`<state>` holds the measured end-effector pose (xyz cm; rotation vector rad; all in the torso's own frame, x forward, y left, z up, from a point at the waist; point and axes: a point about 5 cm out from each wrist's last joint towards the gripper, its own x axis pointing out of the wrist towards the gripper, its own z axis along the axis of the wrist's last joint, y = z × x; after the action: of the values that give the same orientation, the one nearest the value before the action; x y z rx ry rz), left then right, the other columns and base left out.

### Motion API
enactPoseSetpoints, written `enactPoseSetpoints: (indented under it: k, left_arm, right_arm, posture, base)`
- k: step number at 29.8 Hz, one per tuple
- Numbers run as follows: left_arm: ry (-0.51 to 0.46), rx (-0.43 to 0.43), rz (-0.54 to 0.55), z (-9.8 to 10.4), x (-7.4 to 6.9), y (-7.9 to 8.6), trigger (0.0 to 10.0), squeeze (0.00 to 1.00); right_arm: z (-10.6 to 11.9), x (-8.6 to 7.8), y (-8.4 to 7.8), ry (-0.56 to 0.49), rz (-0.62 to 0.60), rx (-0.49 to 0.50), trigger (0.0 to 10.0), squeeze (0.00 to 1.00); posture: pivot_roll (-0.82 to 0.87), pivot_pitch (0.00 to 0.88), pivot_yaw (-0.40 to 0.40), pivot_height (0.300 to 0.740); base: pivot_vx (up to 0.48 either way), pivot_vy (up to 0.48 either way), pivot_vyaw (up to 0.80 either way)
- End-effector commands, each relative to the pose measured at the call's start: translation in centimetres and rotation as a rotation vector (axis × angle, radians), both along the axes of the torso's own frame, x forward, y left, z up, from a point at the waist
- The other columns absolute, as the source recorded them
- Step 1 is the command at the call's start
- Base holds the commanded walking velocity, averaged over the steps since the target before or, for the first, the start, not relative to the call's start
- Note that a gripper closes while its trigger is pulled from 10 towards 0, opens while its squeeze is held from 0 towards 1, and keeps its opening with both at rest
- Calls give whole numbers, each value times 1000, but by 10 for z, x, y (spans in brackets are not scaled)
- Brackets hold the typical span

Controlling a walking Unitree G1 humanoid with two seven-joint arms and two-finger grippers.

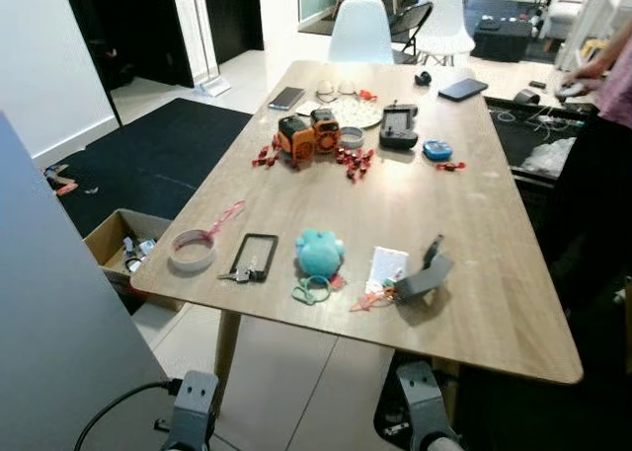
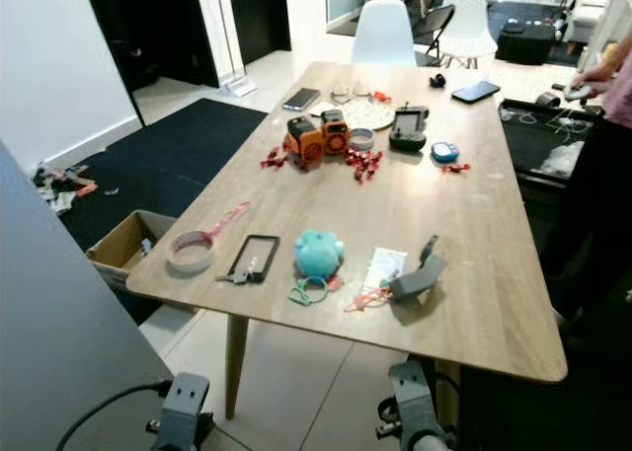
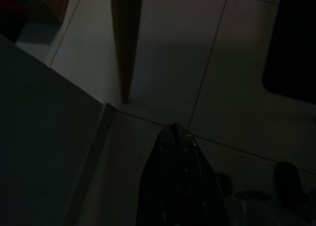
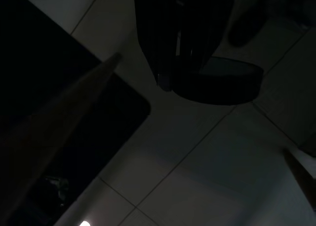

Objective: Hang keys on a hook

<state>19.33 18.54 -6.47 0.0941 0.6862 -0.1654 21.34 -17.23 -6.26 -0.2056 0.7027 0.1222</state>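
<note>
A small bunch of keys (image 1: pixel 237 273) lies near the wooden table's (image 1: pixel 494 303) front edge, beside a flat black rectangular frame (image 1: pixel 254 256). To the right, a grey block with a black hook (image 1: pixel 427 271) stands by a red tag (image 1: pixel 370 299). Between them sits a teal plush (image 1: pixel 320 252) with a green ring (image 1: pixel 311 291). Both arms hang low in front of the table, wrists at the picture's bottom edge. In the dark wrist views, my left gripper (image 3: pixel 175 128) and right gripper (image 4: pixel 168 82) point at the tiled floor, the left with fingers together and holding nothing, the right holding a dark ring-shaped roll.
A tape roll (image 1: pixel 192 249) lies left of the keys. Orange toys (image 1: pixel 306 135), a controller (image 1: pixel 399 125) and phones sit farther back. A grey panel (image 1: pixel 59 323) stands at my left, with an open cardboard box (image 1: pixel 123 239) on the floor. A person (image 1: pixel 607 106) stands at the right.
</note>
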Motion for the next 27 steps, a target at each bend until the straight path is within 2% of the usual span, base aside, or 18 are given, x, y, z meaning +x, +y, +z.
enactPoseSetpoints:
  k: [1, 27]
  left_arm:
    - [19, 4, 11, -3, -6, 3, 10000, 0]
    - [17, 0, 33, -5, -11, 6, 10000, 0]
  right_arm:
    - [-2, -3, 0, 9, 6, -5, 10000, 0]
    - [-2, -4, 0, 11, 12, -5, 10000, 0]
  posture:
    - [43, 39, 9, 740]
    - [52, 56, 5, 740]
  base:
    - [0, 0, 800]
    - [0, 0, 800]
